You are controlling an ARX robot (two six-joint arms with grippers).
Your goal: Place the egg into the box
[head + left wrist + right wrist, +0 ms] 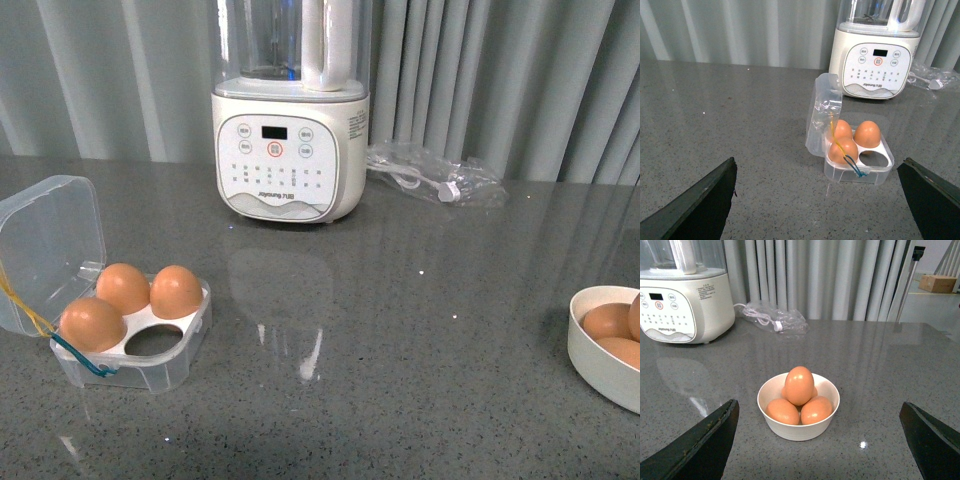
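The egg [799, 385] lies on top of the heap in the round white bowl [798, 432]. It rests on the other brown eggs [783, 411] under it, and nothing grips it. The bowl stands on the right side of the grey worktop [400, 350], towards the near edge.

The right gripper [819, 402] hangs short of the bowl, clear of it. Its two dark fingers [705, 445] are spread wide and hold nothing.

The box [140, 372] stands well apart from the bowl, on the left side of the worktop. Its clear lid [50, 240] is swung open and leans back on the left. Its white tray [197, 318] carries three boxed eggs [176, 291], two in the far holes and one in the near left hole. The near right hole [152, 342] is empty. A yellow rubber band [20, 305] and a blue rubber band [85, 362] trail over the box's near left corner.

The left gripper [817, 160] hangs on the near side of the box, not touching it, also spread wide and empty.

At the far middle of the worktop stands a white blender [290, 150] with a clear jug and a button panel. Just to its right lies a clear plastic bag [435, 178] with a white cable inside. A grey pleated curtain [500, 80] closes the far side.
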